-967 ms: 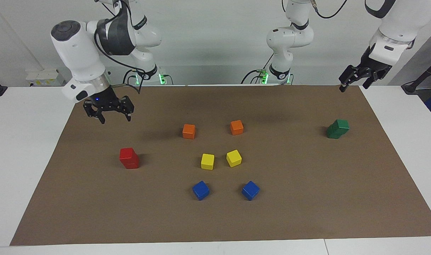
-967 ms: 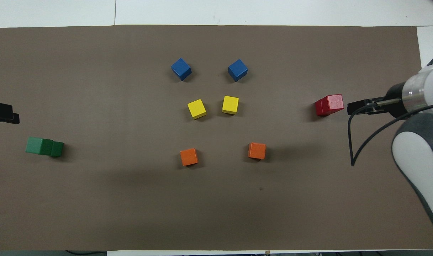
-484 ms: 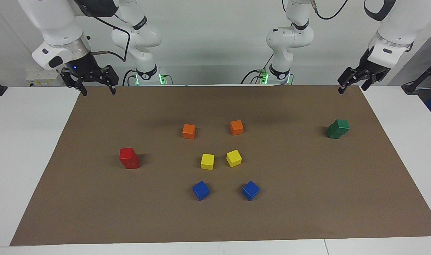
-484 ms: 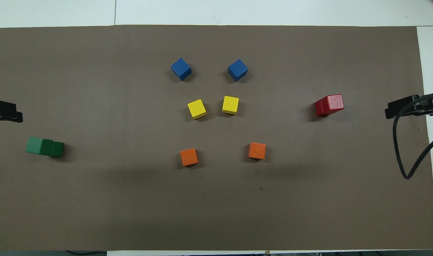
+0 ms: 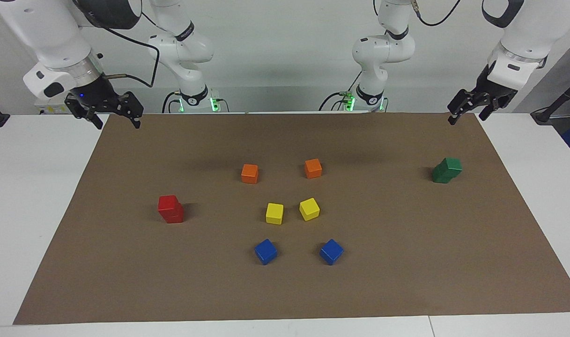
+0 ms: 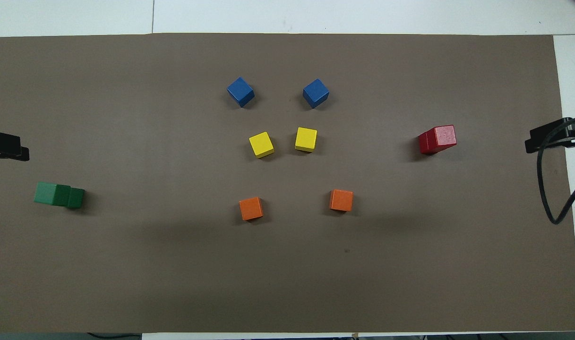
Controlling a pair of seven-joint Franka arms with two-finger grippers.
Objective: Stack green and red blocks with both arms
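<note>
Red blocks (image 5: 170,209): two glossy cubes, one stacked square on the other, on brown mat (image 5: 406,262) toward right arm's end. Green blocks (image 5: 447,170): two dark glossy cubes stacked, upper one sitting skewed on lower, toward left arm's end.

Between the stacks, singles flat on mat: two orange cubes (image 5: 249,173) nearest robots, two yellow cubes (image 5: 274,213) mid, two blue cubes (image 5: 265,251) farthest, turned cornerwise.

Mat matte, rectangular, over white table (image 5: 36,196).

Right gripper (image 5: 114,120): raised over mat's right side, about midway along, fingers apart, empty. Left gripper (image 5: 467,112): raised over mat's left side, about midway along, fingers apart, empty.
</note>
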